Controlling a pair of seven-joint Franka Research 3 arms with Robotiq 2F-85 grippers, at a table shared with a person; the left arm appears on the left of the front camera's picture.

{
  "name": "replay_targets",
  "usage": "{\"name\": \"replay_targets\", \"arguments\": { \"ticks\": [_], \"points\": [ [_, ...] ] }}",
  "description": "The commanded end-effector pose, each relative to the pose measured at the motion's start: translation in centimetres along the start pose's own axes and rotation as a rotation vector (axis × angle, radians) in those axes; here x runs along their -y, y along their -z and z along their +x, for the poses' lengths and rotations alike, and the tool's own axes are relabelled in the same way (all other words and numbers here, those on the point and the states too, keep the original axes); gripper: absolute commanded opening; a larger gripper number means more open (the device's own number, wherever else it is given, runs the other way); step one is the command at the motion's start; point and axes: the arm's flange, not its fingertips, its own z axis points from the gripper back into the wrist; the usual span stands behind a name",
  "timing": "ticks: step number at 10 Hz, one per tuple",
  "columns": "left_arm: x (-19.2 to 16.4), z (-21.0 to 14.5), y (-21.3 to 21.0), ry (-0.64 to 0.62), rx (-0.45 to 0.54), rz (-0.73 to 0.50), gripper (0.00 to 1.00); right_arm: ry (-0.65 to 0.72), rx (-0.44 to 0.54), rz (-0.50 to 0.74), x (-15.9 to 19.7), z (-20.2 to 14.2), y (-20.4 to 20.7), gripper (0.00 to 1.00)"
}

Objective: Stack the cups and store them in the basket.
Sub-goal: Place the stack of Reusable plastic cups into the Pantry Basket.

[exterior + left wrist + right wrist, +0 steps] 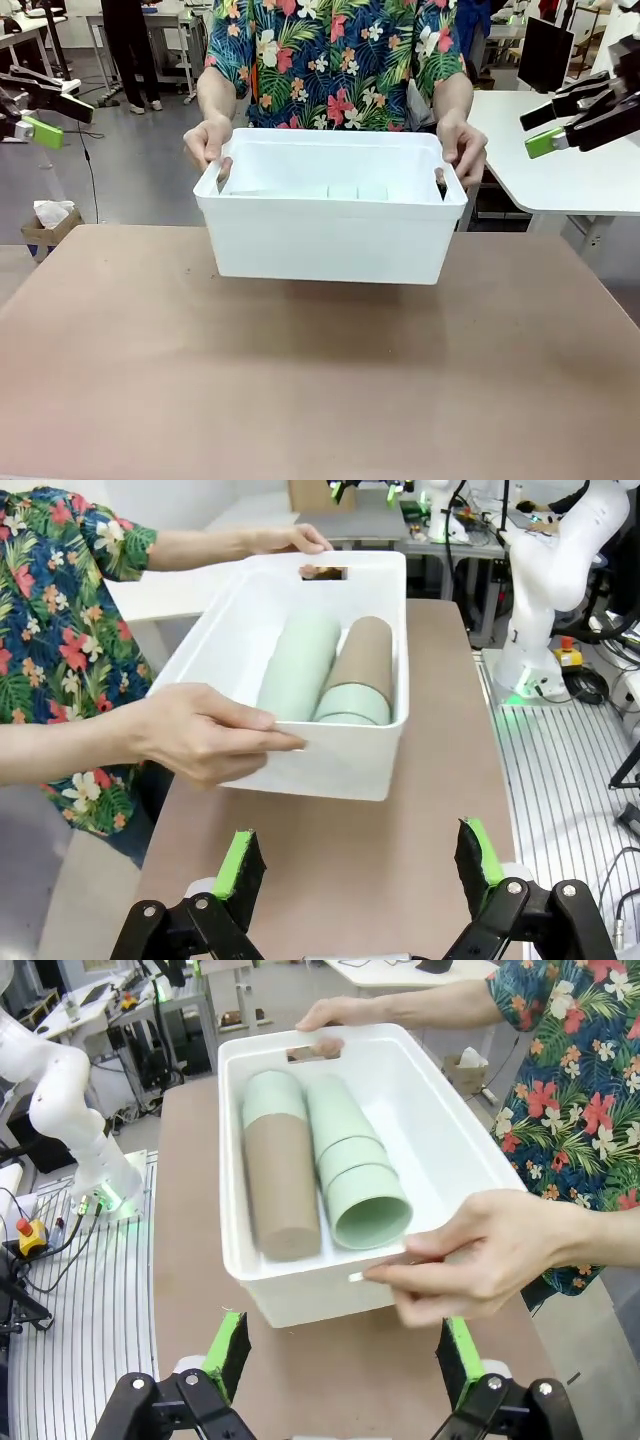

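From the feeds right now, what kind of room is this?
Most likely a robotics lab or workshop: another white robot arm on a base with a red stop button, benches crowded with equipment, and white worktables around the brown table.

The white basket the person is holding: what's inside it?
The basket holds two stacks of cups lying on their sides: nested mint-green cups, and a tan-brown cup sleeved over a mint one. How many nest inside each stack is hidden.

smooth white plastic basket [330, 240], matte cups [345, 1175]
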Motion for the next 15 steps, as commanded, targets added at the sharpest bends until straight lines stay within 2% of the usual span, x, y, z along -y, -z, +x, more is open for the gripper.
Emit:
{"name": "replay_targets", "arguments": {
  "ticks": [1,15],
  "points": [
    [-0.01,0.04,-0.14,0.0,-0.013,-0.012,1.0,0.013,0.016,0.003,-0.02,0.39,-0.08,1.0],
    [-0.01,0.04,-0.14,0.0,-0.013,-0.012,1.0,0.013,0.016,0.003,-0.02,0.39,-0.08,1.0]
  ]
}}
